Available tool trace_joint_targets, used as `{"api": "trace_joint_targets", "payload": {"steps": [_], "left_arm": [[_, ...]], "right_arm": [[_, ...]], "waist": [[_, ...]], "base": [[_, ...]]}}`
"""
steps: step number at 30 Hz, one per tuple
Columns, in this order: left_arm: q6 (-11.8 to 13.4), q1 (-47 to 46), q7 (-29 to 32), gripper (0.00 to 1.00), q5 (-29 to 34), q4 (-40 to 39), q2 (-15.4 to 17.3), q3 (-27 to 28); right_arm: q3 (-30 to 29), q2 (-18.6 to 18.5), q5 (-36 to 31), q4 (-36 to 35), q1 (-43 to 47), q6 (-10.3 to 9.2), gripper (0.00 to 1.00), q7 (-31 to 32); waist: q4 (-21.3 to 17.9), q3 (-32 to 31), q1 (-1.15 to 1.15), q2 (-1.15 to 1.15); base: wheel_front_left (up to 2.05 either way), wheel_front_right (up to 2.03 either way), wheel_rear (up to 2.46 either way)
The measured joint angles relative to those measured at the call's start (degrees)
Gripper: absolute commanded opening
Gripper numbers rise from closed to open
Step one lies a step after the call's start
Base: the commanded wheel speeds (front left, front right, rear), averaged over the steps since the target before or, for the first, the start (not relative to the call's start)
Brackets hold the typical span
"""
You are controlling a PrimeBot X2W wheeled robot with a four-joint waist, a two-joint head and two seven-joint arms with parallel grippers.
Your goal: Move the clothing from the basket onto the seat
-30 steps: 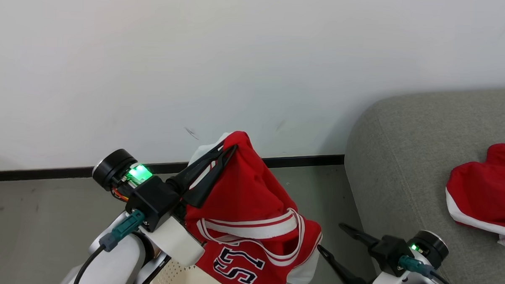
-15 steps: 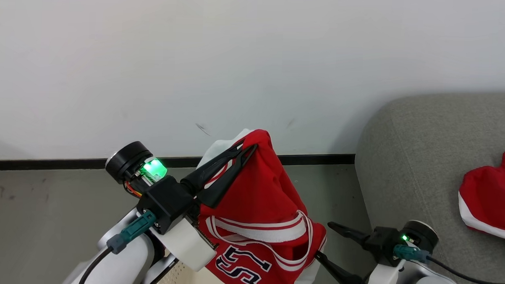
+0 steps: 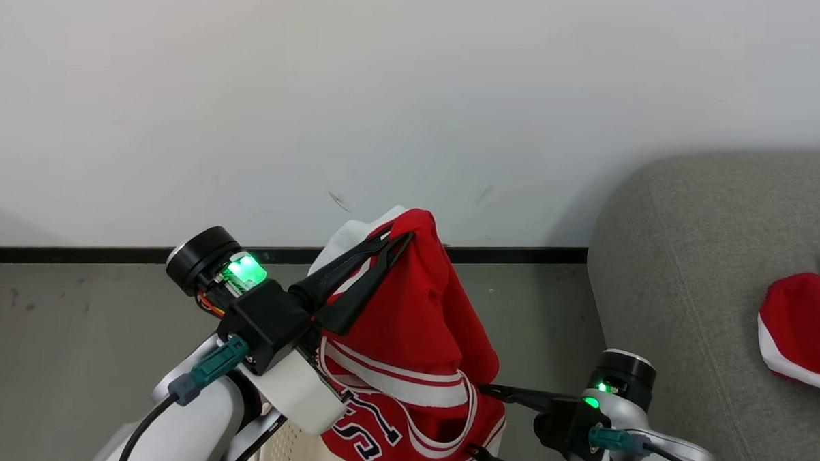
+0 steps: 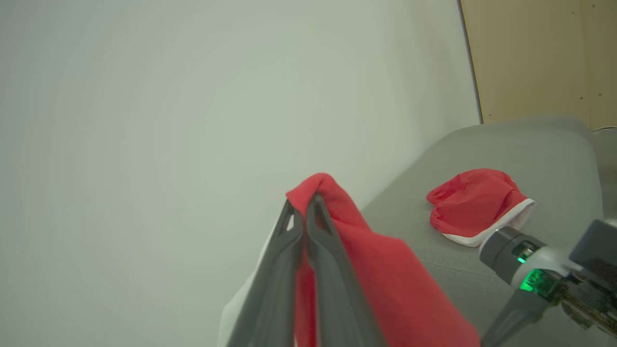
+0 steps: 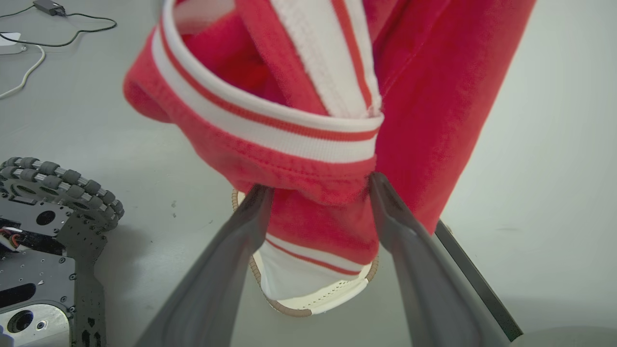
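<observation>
Roughly halfway, I judge: the red shorts (image 3: 798, 339) lie on the grey sofa (image 3: 681, 267) at the head view's right edge. The lettered jersey (image 3: 413, 333) hangs at centre frame, pinched in the tightly closed left gripper (image 3: 397, 235), above the basket (image 3: 283, 451) at the bottom edge. The right gripper (image 3: 480, 420) gapes wide around its lower folds; carrying the jersey to the sofa remains

Left gripper (image 3: 396, 238) is up high, long fingers pressed together, pinching the clothing (image 3: 413, 326) at their tips. Right gripper (image 3: 477, 421) sits lower and points sideways, jaws spread wide either side of it.
</observation>
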Motion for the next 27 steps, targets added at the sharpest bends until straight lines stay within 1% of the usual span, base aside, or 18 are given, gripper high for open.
{"api": "trace_joint_targets", "payload": {"steps": [3, 6, 7, 8, 9, 10, 12, 14, 18, 21, 25, 26, 27], "left_arm": [[0.0, 0.0, 0.4, 0.00, -0.7, -0.2, 0.1, 0.0], [0.0, 0.0, 0.5, 0.00, -0.7, -0.3, 0.2, 0.0], [0.0, 0.0, 0.5, 0.00, -0.7, -0.3, 0.2, 0.0], [0.0, 0.0, 0.5, 0.00, -0.7, -0.3, 0.2, 0.0], [0.0, 0.0, 0.5, 0.00, -0.8, -0.4, 0.2, 0.0], [0.0, 0.0, 0.6, 0.00, -1.0, -0.4, 0.3, 0.0], [0.0, 0.0, 0.9, 0.00, -1.1, -0.4, 0.4, 0.0], [0.0, 0.0, 0.9, 0.00, -1.1, -0.4, 0.4, 0.1], [0.0, 0.0, 0.9, 0.00, -1.4, -0.3, 0.5, 0.4], [0.1, 0.1, 0.9, 0.00, -1.9, 0.2, 0.5, 0.7], [0.4, 1.3, 0.9, 0.00, -2.7, 1.5, 0.5, 1.4], [0.7, 2.1, 0.9, 0.00, -3.2, 2.3, 0.5, 1.8], [0.8, 2.6, 0.9, 0.00, -3.3, 2.7, 0.5, 2.0]], "right_arm": [[2.3, 0.4, 0.0, -0.1, -1.6, 0.00, 1.00, -0.2], [3.0, 1.4, 0.0, -0.1, -3.1, 0.00, 1.00, -0.7], [3.1, 1.7, 0.0, -0.1, -3.5, 0.00, 0.81, -0.7], [3.1, 1.7, 0.0, -0.1, -3.5, 0.00, 0.55, -0.7], [3.4, 1.9, 0.0, 0.0, -3.9, 0.00, 0.45, -0.8], [3.7, 2.2, 0.0, 0.1, -4.3, 0.00, 0.40, -0.8], [4.2, 2.6, 0.0, 0.5, -4.7, 0.00, 0.24, -1.2], [4.7, 3.1, 0.0, 1.0, -5.3, 0.00, 0.00, -1.2], [4.5, 4.1, 0.0, 2.2, -5.7, 0.00, 0.00, -1.3], [2.5, 4.2, 0.7, 2.5, -5.6, 0.00, 0.00, -1.3], [-2.4, 4.4, 2.3, 1.6, -5.2, 0.00, 0.00, -1.4], [-6.5, 4.4, 3.2, 1.0, -4.2, 0.00, 0.00, -1.4], [-8.8, 4.4, 3.6, 0.7, -3.6, 0.00, 0.00, -1.4]], "waist": [[-0.1, 0.2, 0.00, 0.00], [-0.2, 0.3, 0.00, 0.00], [-0.3, 0.4, 0.00, 0.00], [-0.3, 0.4, 0.00, 0.00], [-0.3, 0.4, 0.00, 0.00], [-0.4, 0.4, 0.00, 0.00], [-0.4, 0.5, 0.00, 0.00], [-0.5, 0.5, 0.00, 0.00], [-0.6, 0.5, 0.00, 0.00], [-0.7, 0.5, 0.00, 0.00], [-1.0, 0.4, 0.00, 0.00], [-1.3, 0.4, 0.00, 0.00], [-1.4, 0.3, 0.00, 0.00]], "base": [[0.00, 0.00, 0.00], [0.00, 0.00, 0.00], [0.00, 0.00, 0.00], [0.00, 0.00, 0.00], [0.00, 0.00, 0.00], [0.00, 0.00, 0.00], [0.00, 0.00, 0.00], [0.00, 0.00, 0.00], [0.00, 0.00, 0.00], [0.00, 0.00, 0.00], [0.00, 0.00, 0.00], [0.00, 0.00, 0.00], [0.00, 0.00, 0.00]]}}
